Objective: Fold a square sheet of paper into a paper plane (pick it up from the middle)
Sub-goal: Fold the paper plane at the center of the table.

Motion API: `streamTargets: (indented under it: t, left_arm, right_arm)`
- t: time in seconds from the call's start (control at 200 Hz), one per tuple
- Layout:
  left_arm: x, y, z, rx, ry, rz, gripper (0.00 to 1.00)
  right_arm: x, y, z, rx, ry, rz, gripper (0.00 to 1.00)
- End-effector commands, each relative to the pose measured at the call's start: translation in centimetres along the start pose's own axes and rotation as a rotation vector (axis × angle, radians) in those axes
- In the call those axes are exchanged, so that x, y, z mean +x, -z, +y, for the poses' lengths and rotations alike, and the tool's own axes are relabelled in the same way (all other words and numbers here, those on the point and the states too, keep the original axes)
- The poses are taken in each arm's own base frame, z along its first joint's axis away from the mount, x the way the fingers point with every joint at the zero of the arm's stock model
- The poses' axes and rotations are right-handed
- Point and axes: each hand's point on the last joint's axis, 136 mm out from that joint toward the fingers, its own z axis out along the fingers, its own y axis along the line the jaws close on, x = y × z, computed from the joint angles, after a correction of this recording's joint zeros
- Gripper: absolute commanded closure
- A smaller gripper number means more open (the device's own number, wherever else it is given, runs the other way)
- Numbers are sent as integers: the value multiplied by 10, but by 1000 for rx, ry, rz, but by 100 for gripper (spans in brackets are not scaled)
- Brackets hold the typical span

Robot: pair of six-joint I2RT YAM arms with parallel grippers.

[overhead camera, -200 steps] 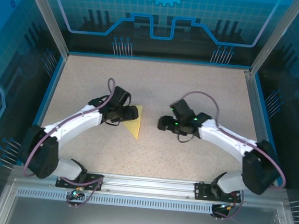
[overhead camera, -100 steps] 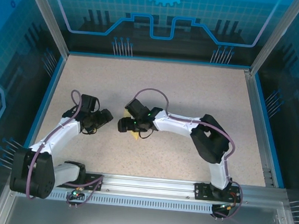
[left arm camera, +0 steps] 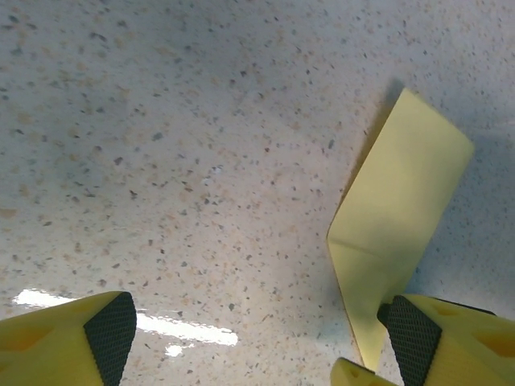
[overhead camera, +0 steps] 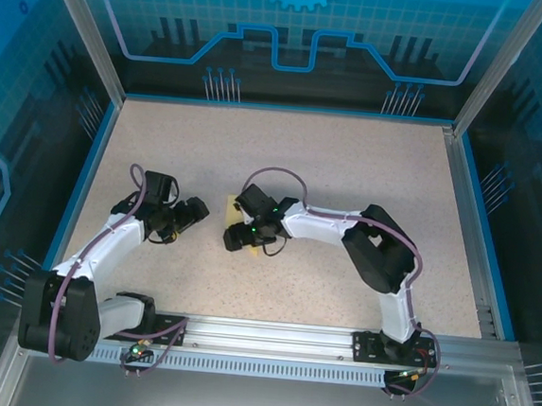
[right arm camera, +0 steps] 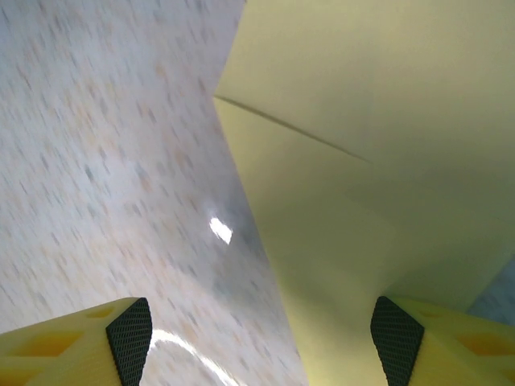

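Observation:
The square sheet of paper point(overhead camera: 232, 205) is pale yellow and lies folded on the speckled table, mostly under my right gripper head. In the left wrist view the paper point(left arm camera: 400, 213) is a creased strip with one flap lifted, at the right. My left gripper point(overhead camera: 197, 213) is open just left of the paper; its right pad point(left arm camera: 414, 342) is clear of the paper and nothing is between the jaws. My right gripper point(overhead camera: 235, 240) is open low over the paper point(right arm camera: 378, 137), which shows a crease. Its right pad point(right arm camera: 394, 338) is over the paper and its left pad point(right arm camera: 130, 338) over bare table.
The speckled table point(overhead camera: 350, 162) is bounded by blue walls and a metal rail point(overhead camera: 268, 341) at the near edge. The right arm point(overhead camera: 372, 245) reaches across the middle to the left half. The far half of the table has free room.
My left arm has drawn back to the left off the paper and its jaws have widened. My right arm has swung across from the right and now hangs over the paper.

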Motion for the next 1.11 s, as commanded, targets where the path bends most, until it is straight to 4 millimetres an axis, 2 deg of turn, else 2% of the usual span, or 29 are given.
streamTargets:
  t: [0.0,0.07,0.135,0.265,0.345,0.43,0.515,0.68,0.88,1.1]
  left_arm:
    - [8,1,-12,84,-46,39,14]
    - [11,1,-17,116,-57,47,13]
    - [13,1,-21,133,-68,49,13]
    - [22,-1,-28,149,-83,62,13]
    - [26,-2,-31,163,-64,66,12]
    - [32,-4,-33,186,-34,68,12]
    - [37,-7,-37,214,-12,74,11]
    - [51,-10,-48,276,-7,121,10]
    - [66,-13,-60,325,-24,177,10]
    - [78,-22,-74,356,-26,237,14]
  right_arm:
    - [55,16,-40,28,143,173,24]
    - [66,29,-49,27,192,189,25]
    - [66,39,-46,16,215,170,25]
    - [37,61,-33,2,137,21,26]
    - [20,66,-37,16,2,-76,28]
    - [8,62,-42,22,-114,-155,31]
    - [6,51,-46,32,-187,-161,34]
    - [4,39,-52,67,-226,-163,36]
    - [10,33,-67,93,-272,-156,37]
    - [27,19,-79,59,-356,-115,40]
